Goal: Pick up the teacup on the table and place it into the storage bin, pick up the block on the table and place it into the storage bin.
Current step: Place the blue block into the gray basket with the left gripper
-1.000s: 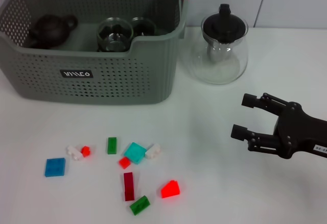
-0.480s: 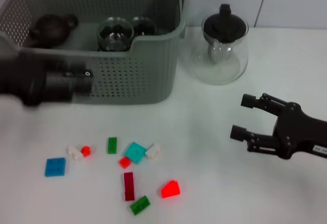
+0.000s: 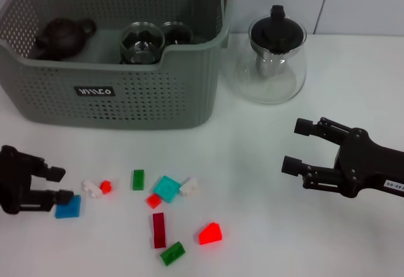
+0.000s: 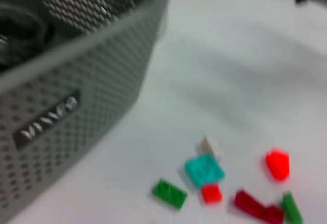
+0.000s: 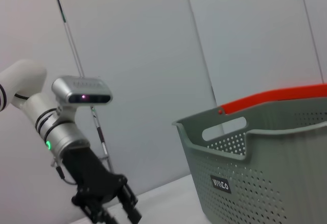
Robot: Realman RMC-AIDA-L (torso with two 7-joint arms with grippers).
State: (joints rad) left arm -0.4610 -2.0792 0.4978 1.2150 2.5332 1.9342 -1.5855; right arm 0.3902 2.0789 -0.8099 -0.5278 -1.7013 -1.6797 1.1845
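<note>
Where only bare table was, left claw [image 3: 58, 184] open beside blue block [image 3: 68, 206].

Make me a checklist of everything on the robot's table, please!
Surface: white table, bare in places.
Job's things: grey storage bin holding a dark teapot and two glass cups; small blocks scattered in front, among them a blue block, a teal block and a dark red block.
Clutter: glass teapot beside the bin.
Grippers: left gripper open, at the blue block; right gripper open, empty, above the table.
Cables: nothing seen.
Surroundings: pale wall panels.
</note>
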